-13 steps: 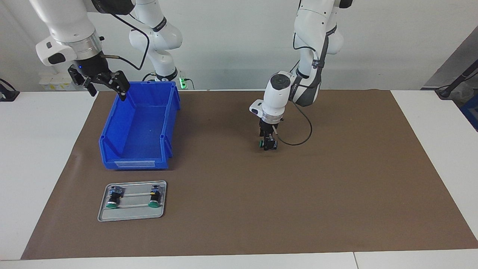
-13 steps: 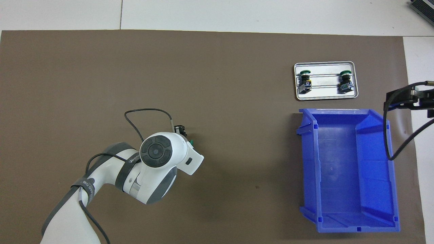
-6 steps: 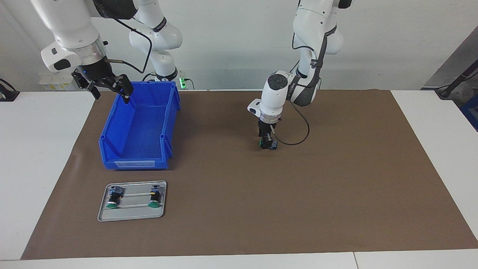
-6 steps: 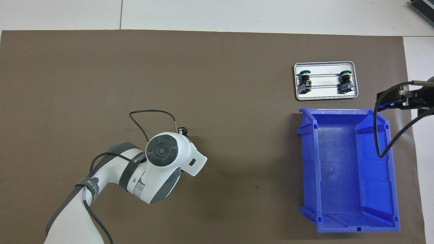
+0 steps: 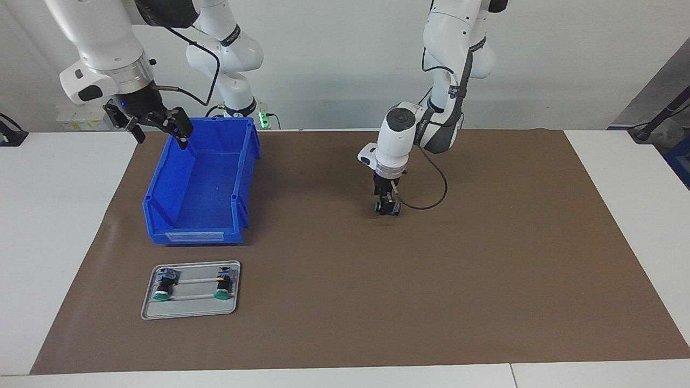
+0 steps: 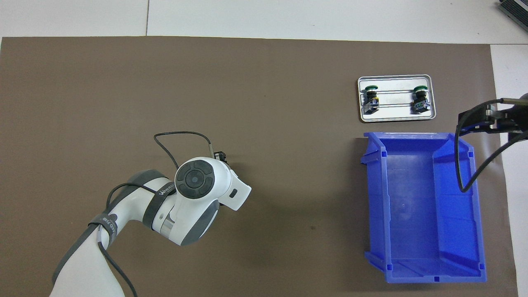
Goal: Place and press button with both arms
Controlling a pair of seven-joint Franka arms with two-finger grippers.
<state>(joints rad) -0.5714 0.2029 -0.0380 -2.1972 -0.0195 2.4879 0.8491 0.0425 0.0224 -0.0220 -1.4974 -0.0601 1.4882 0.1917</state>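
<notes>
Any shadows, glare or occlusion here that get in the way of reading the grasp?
Facing view: even light, soft shadows under the blue bin and left gripper, which sits at the button; no glare. Overhead view: the left arm's wrist covers the button; the metal tray shines slightly; the right gripper is cut by the frame edge.

Left gripper (image 5: 387, 207) and the button (image 5: 380, 206) at its tips covered by the arm's own wrist from overhead, grip or mere touch too small to tell, right gripper (image 6: 491, 122) cut by the overhead picture's edge, both arms' upper parts cropped.
</notes>
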